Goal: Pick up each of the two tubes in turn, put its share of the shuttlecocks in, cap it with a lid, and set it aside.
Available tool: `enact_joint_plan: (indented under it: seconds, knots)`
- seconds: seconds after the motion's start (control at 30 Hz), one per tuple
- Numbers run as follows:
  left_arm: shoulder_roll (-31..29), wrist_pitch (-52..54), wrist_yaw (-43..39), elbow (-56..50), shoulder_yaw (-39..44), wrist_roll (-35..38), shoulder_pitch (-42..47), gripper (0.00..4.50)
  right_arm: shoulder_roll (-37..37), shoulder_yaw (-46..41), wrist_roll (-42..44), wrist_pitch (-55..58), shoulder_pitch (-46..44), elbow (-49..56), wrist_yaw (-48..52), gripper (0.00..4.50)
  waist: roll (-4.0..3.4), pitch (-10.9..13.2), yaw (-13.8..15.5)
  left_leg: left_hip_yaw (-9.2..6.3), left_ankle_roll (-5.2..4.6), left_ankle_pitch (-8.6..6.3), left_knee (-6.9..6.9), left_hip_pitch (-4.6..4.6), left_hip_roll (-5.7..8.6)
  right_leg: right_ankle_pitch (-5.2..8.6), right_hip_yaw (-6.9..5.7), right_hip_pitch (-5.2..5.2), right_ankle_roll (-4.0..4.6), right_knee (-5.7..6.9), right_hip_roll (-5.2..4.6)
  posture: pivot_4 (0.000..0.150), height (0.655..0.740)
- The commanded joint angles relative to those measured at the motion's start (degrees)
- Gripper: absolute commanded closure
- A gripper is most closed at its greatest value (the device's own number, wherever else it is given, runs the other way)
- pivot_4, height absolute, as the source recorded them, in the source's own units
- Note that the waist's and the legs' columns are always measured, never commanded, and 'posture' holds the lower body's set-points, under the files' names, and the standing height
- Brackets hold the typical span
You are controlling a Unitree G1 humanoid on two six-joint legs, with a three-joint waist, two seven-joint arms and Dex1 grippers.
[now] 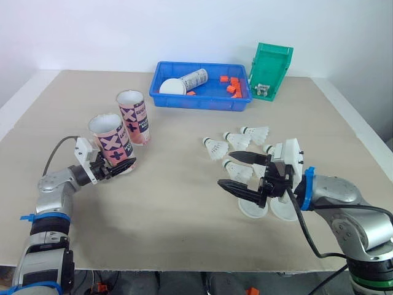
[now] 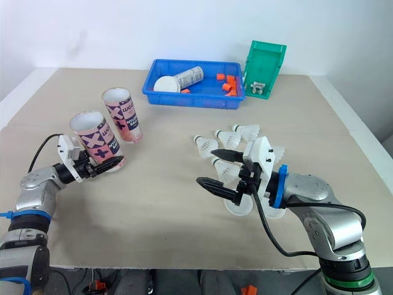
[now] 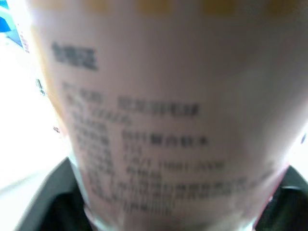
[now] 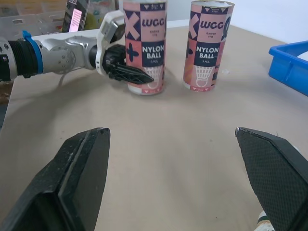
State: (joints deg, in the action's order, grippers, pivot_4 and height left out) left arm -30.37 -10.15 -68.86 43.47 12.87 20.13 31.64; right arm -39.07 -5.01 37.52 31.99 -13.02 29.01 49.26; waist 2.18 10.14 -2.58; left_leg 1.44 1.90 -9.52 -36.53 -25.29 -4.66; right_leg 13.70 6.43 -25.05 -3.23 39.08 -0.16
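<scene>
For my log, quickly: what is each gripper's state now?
Left gripper: closed on the nearer tube.
Right gripper: open, holding nothing.

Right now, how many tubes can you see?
2: first tube in the left jaws, second tube upright beside it.

One upright tube sits clamped in the left hand — the other tube just beside; right hand spread wide.
</scene>
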Motion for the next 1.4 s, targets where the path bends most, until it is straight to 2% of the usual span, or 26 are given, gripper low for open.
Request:
enact_joint_plan:
  seconds: [0.03,0.33,0.57,0.67,0.77,0.83,0.93,1.1,1.4]
  knots:
    - [-0.56,-1.17,-0.02,-0.14,-0.02,-0.32,0.46,1.72,-0.59,-1.72,1.12,-0.22,-0.72,1.22,-0.21,0.0,0.0,0.0,0.0,0.0,0.0,0.0,0.0,0.01,0.0,0.0,0.0,0.0,0.0,0.0,0.0,0.15,0.7079]
    - [-2.89,-0.54,-3.27,-5.99,-1.79,-0.17,-0.33,1.72,-1.9,-3.83,2.41,0.93,1.08,2.56,-0.67,0.0,0.0,0.0,-0.01,0.0,0.0,0.0,0.0,0.0,0.0,0.0,0.0,0.0,0.0,0.0,0.0,0.15,0.7079]
    - [-14.91,8.78,-14.78,-22.68,-8.88,-1.45,-4.53,1.72,-6.77,-15.51,11.72,6.87,11.52,8.09,-0.78,0.0,0.0,0.01,-0.04,-0.01,0.03,-0.02,0.16,0.01,-0.01,0.16,0.0,-0.04,0.05,-0.01,-0.02,0.15,0.7079]
    - [-19.43,13.31,-18.78,-27.63,-11.55,-1.6,-4.54,1.72,-5.96,-15.21,14.18,9.07,17.65,12.82,-3.33,0.0,0.0,0.01,-0.05,-0.05,0.02,-0.02,0.18,0.05,-0.02,0.24,-0.03,0.0,0.17,0.0,0.0,0.15,0.7079]
    - [-22.29,16.18,-21.54,-30.83,-13.97,-2.01,-4.58,1.72,-3.89,-10.52,9.59,8.75,19.8,14.05,-8.35,0.0,0.0,0.01,-0.13,-0.05,0.03,-0.02,0.14,0.06,-0.03,0.23,-0.04,0.02,0.18,0.0,-0.03,0.15,0.7079]
    - [-24.52,16.31,-23.21,-32.49,-16.48,-2.93,-4.48,1.72,-1.61,-5.97,3.91,8.17,18.94,13.36,-13.9,0.0,0.06,-0.02,-0.32,0.03,0.02,-0.02,0.04,0.1,-0.04,0.11,-0.03,0.01,0.2,-0.01,-0.07,0.15,0.7079]
    - [-27.53,15.23,-23.64,-33.39,-20.1,-3.59,-4.65,1.72,1.15,-3.01,0.39,8.98,17.01,12.18,-19.28,0.0,0.04,-0.01,-0.36,0.06,0.0,0.0,0.0,0.1,-0.04,0.0,-0.03,-0.05,0.26,-0.01,-0.1,0.15,0.7079]
    - [-31.35,12.9,-23.64,-33.2,-24.41,-3.33,-4.91,1.72,3.56,-0.39,-3.55,9.04,14.83,11.35,-23.43,0.0,0.04,-0.02,-0.26,0.07,-0.04,0.03,0.02,0.09,-0.06,0.01,-0.04,-0.07,0.29,-0.01,-0.11,0.15,0.7079]
    - [-33.24,10.48,-23.64,-32.75,-27.05,-3.2,-5.5,1.72,5.9,3.62,-8.37,9.12,11.62,7.77,-26.02,0.0,0.0,-0.04,-0.34,0.08,-0.06,0.01,0.19,0.09,-0.11,0.15,-0.05,-0.13,0.35,0.0,-0.01,0.15,0.7079]
